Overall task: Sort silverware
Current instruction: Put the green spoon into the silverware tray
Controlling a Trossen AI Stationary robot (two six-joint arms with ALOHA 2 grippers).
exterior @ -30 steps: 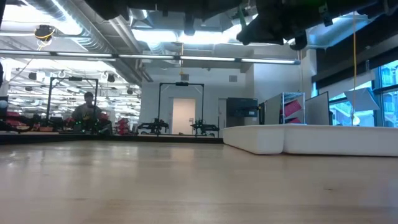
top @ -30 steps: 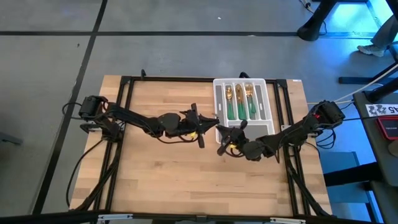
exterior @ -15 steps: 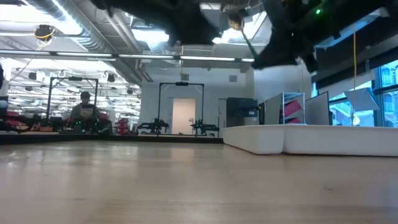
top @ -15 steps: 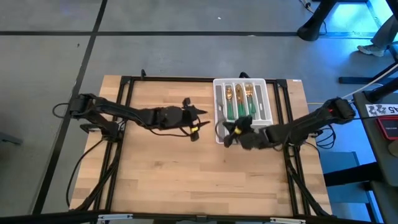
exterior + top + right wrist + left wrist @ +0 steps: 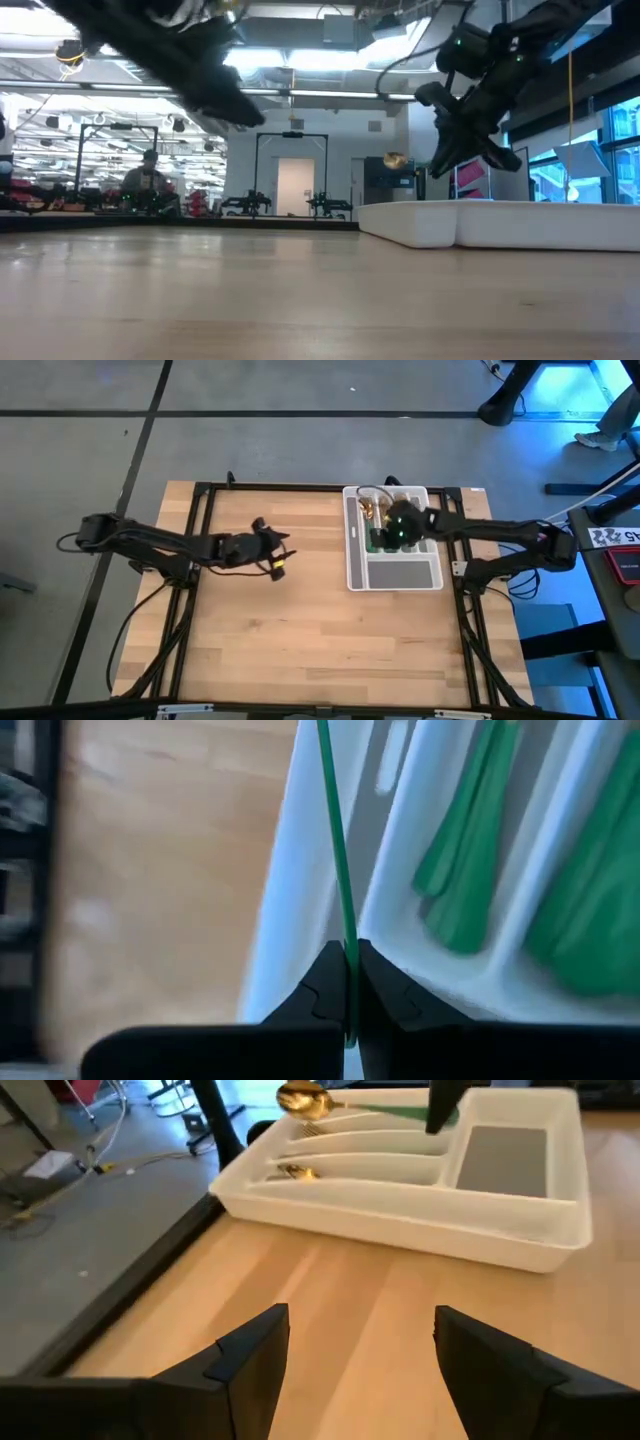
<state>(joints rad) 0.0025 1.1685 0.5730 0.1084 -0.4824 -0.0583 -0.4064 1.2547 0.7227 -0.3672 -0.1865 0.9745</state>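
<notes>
The right end effector (image 5: 385, 532) hangs above the grey-white slotted tray (image 5: 394, 574), over its long narrow compartments, with its fingers (image 5: 325, 988) pressed tight on the slim green handle of a spoon (image 5: 305, 1097). The handle runs straight out from between the fingertips, and the gold bowl at the far end rides above the tray's outermost slot on the side nearer the left arm, clear of the tray walls. In the low view the spoon's gold head (image 5: 394, 160) shows just beside the end effector, raised above the tray's white rim (image 5: 500, 222).

Below and beside this end effector, the rest of the silverware (image 5: 470, 885) lies in the tray's neighbouring slots, green handles side by side and gold heads toward the far end of the tray. One more gold piece (image 5: 297, 1172) rests in a slot close to the tray's outer wall. The tray's wide compartment (image 5: 505, 1158) lies on the near side of the end effector.

The left end effector (image 5: 272, 552) waits over the bare wooden desk (image 5: 270, 640), well apart from the tray, its fingers (image 5: 250, 1350) spread wide and holding nothing.
</notes>
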